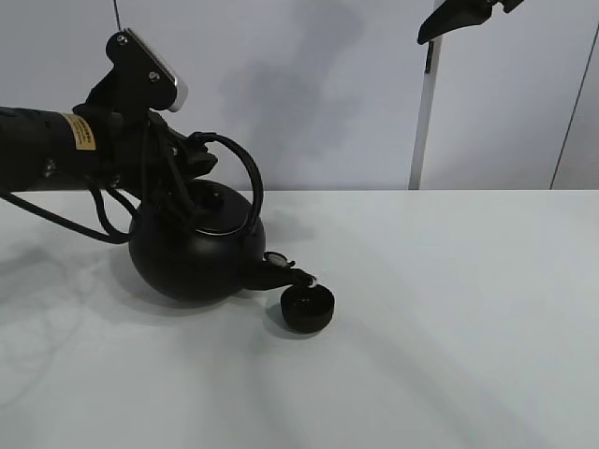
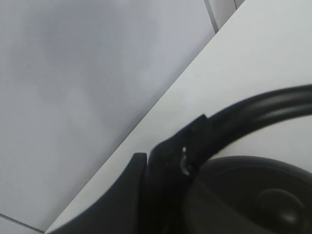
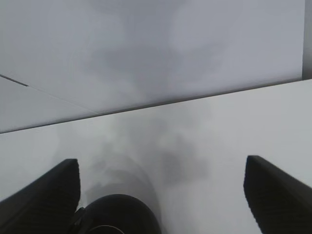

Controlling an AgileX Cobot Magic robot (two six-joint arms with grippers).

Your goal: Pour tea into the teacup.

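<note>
The big black round kettle (image 1: 192, 253) is tilted to the right, with its spout (image 1: 281, 271) just over the small matte-black teacup (image 1: 307, 309) on the white table. My left gripper (image 1: 178, 173) is shut on the kettle's arched handle (image 1: 245, 168). In the left wrist view a finger (image 2: 161, 180) clamps the handle (image 2: 258, 105) above the kettle's lid (image 2: 253, 195). My right gripper (image 1: 459, 19) hangs high at the back right, far from both. Its fingers (image 3: 44, 195) stand wide apart and empty, and a dark round shape (image 3: 119, 212) shows low between them.
The white table (image 1: 449, 318) stretches to the right and front of the cup. A white wall with a vertical post (image 1: 423, 122) stands behind. Black cables (image 1: 65, 220) hang in loops from the left arm above the table.
</note>
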